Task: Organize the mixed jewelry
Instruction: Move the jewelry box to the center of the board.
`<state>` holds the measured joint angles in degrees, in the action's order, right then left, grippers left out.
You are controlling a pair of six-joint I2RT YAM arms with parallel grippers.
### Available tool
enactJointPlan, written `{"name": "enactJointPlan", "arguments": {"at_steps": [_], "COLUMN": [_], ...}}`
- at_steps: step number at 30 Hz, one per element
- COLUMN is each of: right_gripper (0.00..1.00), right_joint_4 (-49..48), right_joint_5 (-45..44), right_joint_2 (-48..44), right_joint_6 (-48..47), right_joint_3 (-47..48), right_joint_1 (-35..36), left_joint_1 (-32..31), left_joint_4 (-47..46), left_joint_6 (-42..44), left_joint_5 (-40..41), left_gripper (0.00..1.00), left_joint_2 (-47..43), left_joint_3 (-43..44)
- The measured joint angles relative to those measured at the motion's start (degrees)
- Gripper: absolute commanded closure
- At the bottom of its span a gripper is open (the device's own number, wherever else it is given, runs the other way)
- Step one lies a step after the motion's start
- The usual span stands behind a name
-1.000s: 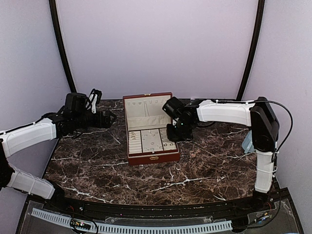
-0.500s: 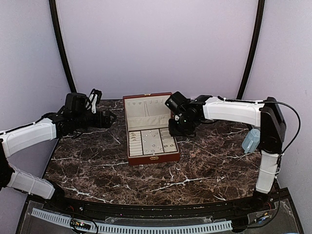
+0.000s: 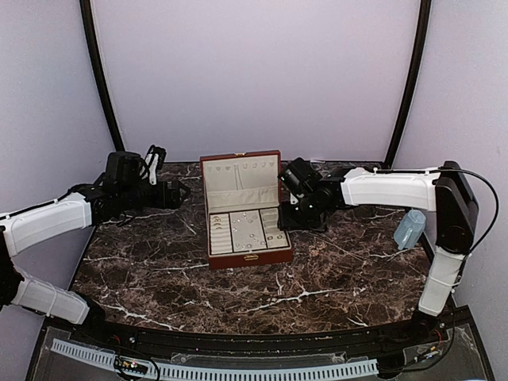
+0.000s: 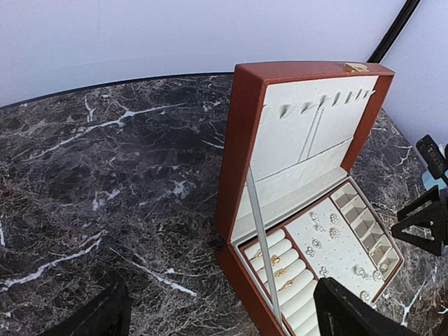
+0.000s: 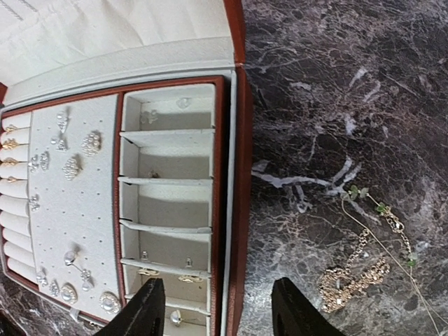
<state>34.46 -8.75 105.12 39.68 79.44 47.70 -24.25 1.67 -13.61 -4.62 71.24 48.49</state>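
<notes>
Jewelry chains (image 5: 353,276) lie on marble (image 5: 336,105) beside the box (image 5: 239,175), right hand (image 5: 217,290) spread empty.

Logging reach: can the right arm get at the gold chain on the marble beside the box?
Probably yes: the gold chain lies uncovered on the marble, just beside the open right tool, with nothing between them.

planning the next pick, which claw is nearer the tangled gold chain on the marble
Right. The right claw hangs beside the tangled gold chain; the left claw is across the reddish-brown box from it.
</notes>
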Motion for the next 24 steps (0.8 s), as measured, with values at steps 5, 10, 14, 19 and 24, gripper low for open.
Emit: {"name": "enactJointPlan", "arguments": {"at_steps": [5,10,14,19,24], "right_gripper": [0.3,0.23,0.21,0.2,0.19], "right_joint_4": [-6.75,-12.33,-14.34,-16.85,-18.58], "right_joint_5": [4.13,7.54,9.62,11.61,13.51], "right_joint_2": [-2.64,-3.26,-3.23,-3.17,-2.12], "right_joint_6": [-1.62,-1.92,-2.25,-2.36,-2.51], "right_joint_3": [-4.39,-7.91,-9.46,-10.99,-11.93], "right_joint_1": [-0.85,-2.05,-2.38,-2.38,-2.38], "left_joint_1": [-0.02,-0.02,-0.66,-3.34,-6.97], "left_joint_4": [-1.97,-4.79,-6.95,-11.61,-13.84], "left_joint_6": [-1.81,-4.15,-7.13,-12.98,-17.4], "left_joint_5": [-3.52,-9.7,-14.62,-19.06,-19.98], "left_gripper": [0.08,0.1,0.1,0.09,0.09], "left_joint_2": [0.2,3.41,7.93,12.24,15.54], "left_joint_3": [-0.83,-1.03,-1.53,-5.44,-7.34]}}
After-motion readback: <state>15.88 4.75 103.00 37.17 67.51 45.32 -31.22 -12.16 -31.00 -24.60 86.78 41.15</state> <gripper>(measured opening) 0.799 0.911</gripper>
